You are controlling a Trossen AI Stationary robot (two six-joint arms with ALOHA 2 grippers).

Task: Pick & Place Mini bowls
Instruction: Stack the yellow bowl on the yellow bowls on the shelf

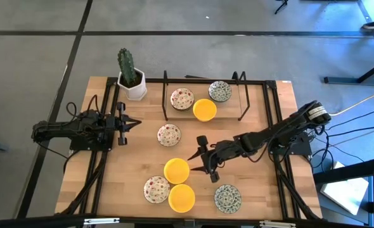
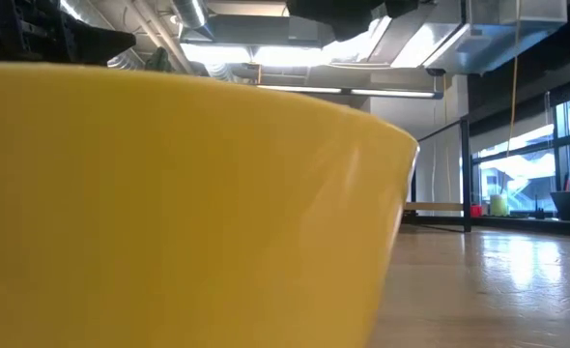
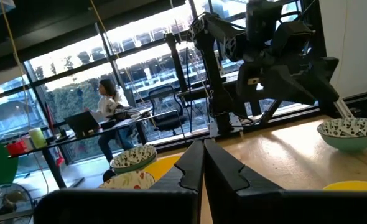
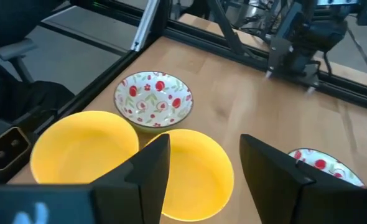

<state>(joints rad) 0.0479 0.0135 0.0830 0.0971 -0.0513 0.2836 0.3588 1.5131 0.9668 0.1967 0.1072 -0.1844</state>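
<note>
Several mini bowls lie on the wooden table [image 1: 257, 126]. Three sit at the back inside a black frame: a floral bowl [image 1: 182, 98], a grey-green bowl [image 1: 220, 90] and a yellow bowl [image 1: 204, 109]. Another floral bowl [image 1: 168, 134] rests mid-table. Near the front are a yellow bowl [image 1: 176, 170], a floral bowl [image 1: 156, 189], a second yellow bowl [image 1: 181, 197] and a grey-green bowl [image 1: 227, 197]. My right gripper [image 1: 197, 163] stands open over the right rim of the yellow bowl [image 4: 196, 171], touching nothing. My left gripper [image 1: 125, 123] waits shut at the table's left.
A cactus in a white hexagonal pot [image 1: 131, 81] stands at the far left corner. The black wire frame [image 1: 241, 95] runs along the back. In the low view a yellow bowl [image 2: 169, 193] fills most of the picture. Bare wood lies between the middle floral bowl and the right arm.
</note>
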